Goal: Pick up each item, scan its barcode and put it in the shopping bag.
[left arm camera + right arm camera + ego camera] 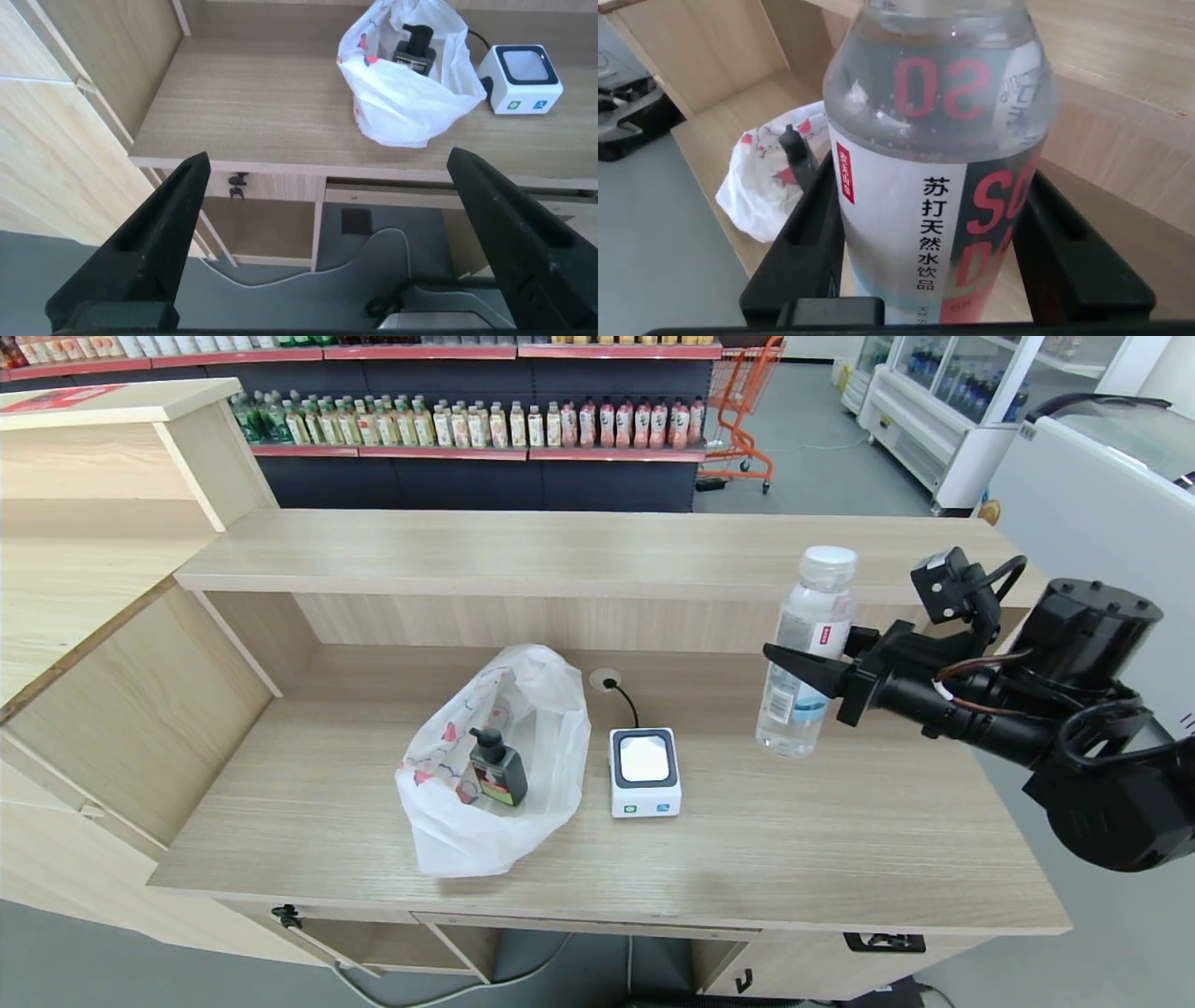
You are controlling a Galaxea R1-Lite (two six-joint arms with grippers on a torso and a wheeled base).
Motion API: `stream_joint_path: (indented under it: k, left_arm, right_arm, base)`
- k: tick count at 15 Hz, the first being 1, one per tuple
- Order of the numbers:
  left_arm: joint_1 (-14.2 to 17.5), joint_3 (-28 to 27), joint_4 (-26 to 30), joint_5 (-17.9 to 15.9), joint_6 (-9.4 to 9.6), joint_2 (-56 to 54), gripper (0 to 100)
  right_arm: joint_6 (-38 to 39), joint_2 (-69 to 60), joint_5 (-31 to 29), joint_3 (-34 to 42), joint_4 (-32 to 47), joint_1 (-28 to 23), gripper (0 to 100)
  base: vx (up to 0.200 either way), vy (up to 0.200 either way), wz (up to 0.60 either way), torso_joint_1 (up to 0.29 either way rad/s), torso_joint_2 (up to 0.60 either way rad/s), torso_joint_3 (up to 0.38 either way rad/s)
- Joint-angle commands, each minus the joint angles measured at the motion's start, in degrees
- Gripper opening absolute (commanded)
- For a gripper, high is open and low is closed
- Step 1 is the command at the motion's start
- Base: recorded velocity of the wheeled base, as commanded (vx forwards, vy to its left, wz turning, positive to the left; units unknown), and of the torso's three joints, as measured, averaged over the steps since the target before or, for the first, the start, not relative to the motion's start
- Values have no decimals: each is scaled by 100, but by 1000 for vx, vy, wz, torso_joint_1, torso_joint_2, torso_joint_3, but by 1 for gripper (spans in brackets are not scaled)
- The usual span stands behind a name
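Beyond the wooden counter stand drink shelves and an orange cart.

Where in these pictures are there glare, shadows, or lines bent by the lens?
Head view: the scanner glares white on top, the counter has long edges bowed by the lens, and the bag casts only a faint shadow. Left wrist view: the left gripper is a dark shape against the pale counter. Right wrist view: the bottle, very near the lens, looks swollen.

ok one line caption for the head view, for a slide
Right gripper holds a water bottle right of the scanner; a pump bottle sits in the shopping bag.
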Motion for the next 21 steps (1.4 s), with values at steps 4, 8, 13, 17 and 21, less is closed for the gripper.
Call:
stream_joint_path:
  k: [4, 8, 13, 17, 21]
  left_arm:
    - [7, 0, -1, 0, 2, 1, 100]
    - [-2, 0, -1, 0, 2, 1, 100]
    - [7, 0, -1, 0, 10, 1, 100]
    - [7, 0, -1, 0, 10, 1, 100]
    - [-2, 0, -1, 0, 10, 1, 100]
  right_arm:
    - [513, -9, -550, -136, 5, 200, 0]
    - [513, 131, -752, -171, -30, 279, 0]
    - [513, 245, -761, -206, -12, 341, 0]
    - [513, 298, -761, -215, 5, 367, 0]
    - [513, 412, -761, -408, 32, 455, 0]
  base:
    - [0, 0, 0, 0, 0, 0]
    - [0, 0, 0, 0, 0, 0]
    - [0, 0, 0, 0, 0, 0]
    - [0, 0, 0, 0, 0, 0]
    - [0, 150, 0, -5, -1, 3]
